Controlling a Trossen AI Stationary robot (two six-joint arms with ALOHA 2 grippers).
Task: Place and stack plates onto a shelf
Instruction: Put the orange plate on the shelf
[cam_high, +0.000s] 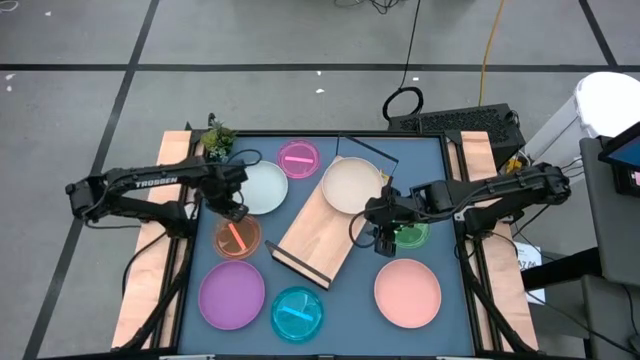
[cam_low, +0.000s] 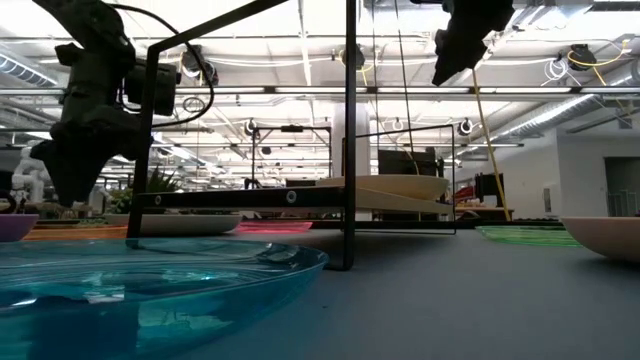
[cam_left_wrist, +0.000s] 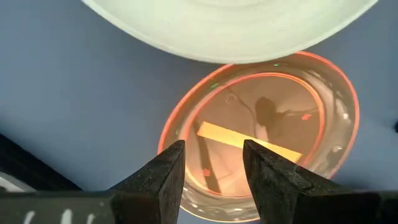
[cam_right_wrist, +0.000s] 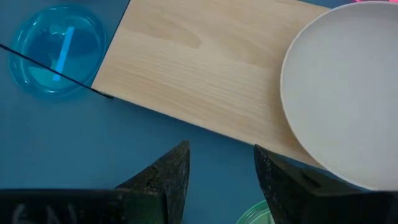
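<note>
Orange plate (cam_left_wrist: 261, 137) under open left hand (cam_left_wrist: 214, 165), overhead view shows it

The high camera looks straight down on the whole desk (cam_high: 190, 300). The low one sits at desk level, facing the room. Each wrist camera looks down past its own tool: the left closely over the orange plate (cam_left_wrist: 267, 124), the right over the shelf (cam_right_wrist: 199, 81), which the high view shares.
</note>
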